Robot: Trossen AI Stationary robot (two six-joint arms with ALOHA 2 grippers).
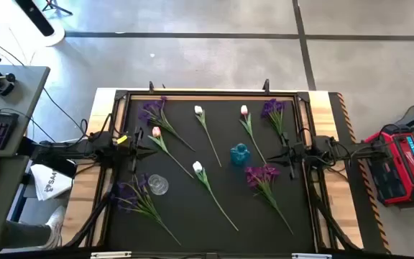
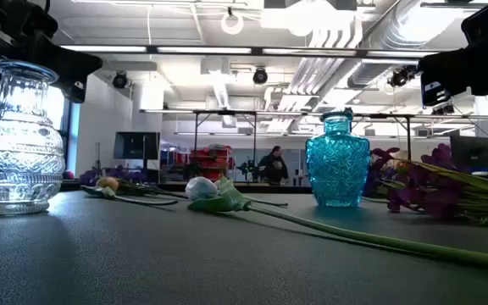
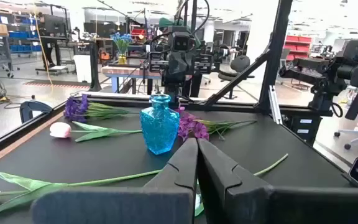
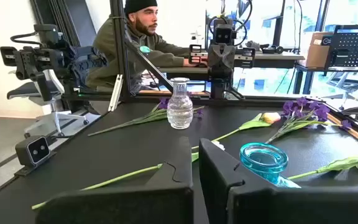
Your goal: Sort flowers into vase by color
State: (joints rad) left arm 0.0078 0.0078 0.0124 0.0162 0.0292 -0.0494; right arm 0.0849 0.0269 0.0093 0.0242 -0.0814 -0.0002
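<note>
high: blue vase [image 1: 239, 154] mid-tabletop [image 1: 214, 216], clear vase [image 1: 158, 185] nearer left; both hold nothing; flowers [image 1: 204, 180] all lie flat around them.
low: clear vase [image 2: 17, 140] and blue vase [image 2: 337, 161] upright.
left wrist: left claw [image 3: 196, 155] clenched, holding nothing.
right wrist: right claw [image 4: 195, 155] clenched, holding nothing.

My left arm reaches in from the left edge of the surface [image 1: 214, 237], its left pincer [image 1: 138, 146] closed and empty. My right arm mirrors it from the right edge, the right pincer [image 1: 287, 154] likewise closed, holding nothing. Both point inward toward each other.
</note>
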